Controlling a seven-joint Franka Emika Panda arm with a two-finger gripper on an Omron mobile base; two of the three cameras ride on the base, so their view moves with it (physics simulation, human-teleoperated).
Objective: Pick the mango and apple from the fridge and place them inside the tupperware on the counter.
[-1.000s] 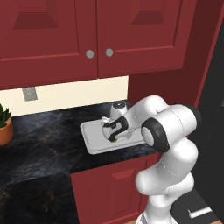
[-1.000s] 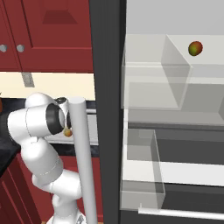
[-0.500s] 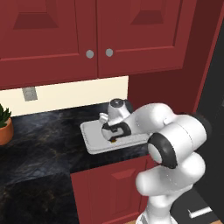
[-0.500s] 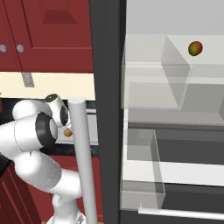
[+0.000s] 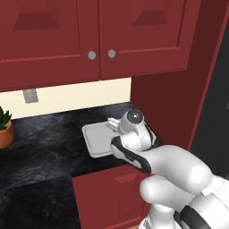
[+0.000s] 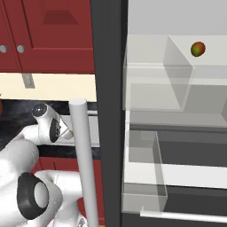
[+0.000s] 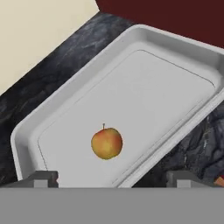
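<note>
The apple, small and orange-yellow with a dark stem, lies loose on the floor of the light-grey tupperware. My gripper hangs above it, open, its fingertips wide apart and touching nothing. The tupperware rests on the black marbled counter, its right part hidden behind my arm. The red-green mango sits on an upper glass shelf of the open fridge, far from the gripper.
Dark-red upper cabinets hang over the counter. A potted plant stands at its left end and a wall outlet is behind. The fridge's grey bar handle rises close in front of the arm in the right base view.
The apple, carried at the gripper before, now lies free in the tupperware and the fingers are apart. The arm's elbow has swung out toward the cameras.
</note>
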